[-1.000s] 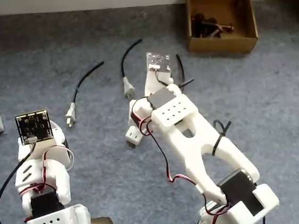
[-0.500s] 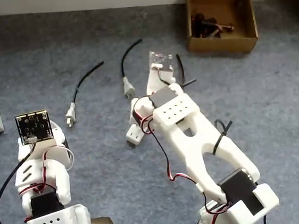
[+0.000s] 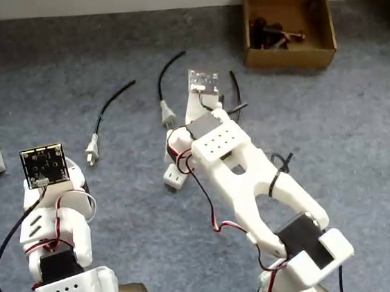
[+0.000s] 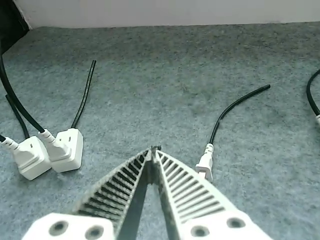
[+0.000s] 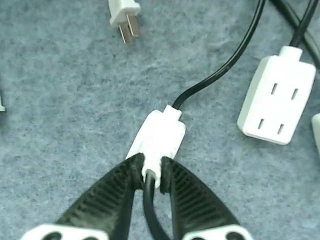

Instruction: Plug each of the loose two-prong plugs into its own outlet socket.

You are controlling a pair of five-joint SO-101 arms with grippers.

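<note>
My right gripper [image 5: 151,167] is shut on a white plug [image 5: 159,136] at a white outlet block on the grey carpet, with black cord leaving the block's far end and more cord running between the fingers. A white outlet block [image 5: 276,102] with empty slots lies beside it, and a loose plug [image 5: 124,12] rests prongs-out farther off. My left gripper [image 4: 152,150] is shut on nothing above the carpet. Another loose white plug [image 4: 205,163] on a short black cord lies just beyond its tips. From above, both loose plugs [image 3: 92,151] [image 3: 167,114] sit between the arms.
Two white outlet blocks [image 4: 67,146] [image 4: 30,158] with black cords lie off to one side of my left gripper. A cardboard box [image 3: 287,26] holding dark parts stands at the back right. Another white block [image 3: 174,178] lies beside the right arm [image 3: 239,169].
The right arm has come down slightly, and its wrist has shifted with it. The left arm has kept still.
</note>
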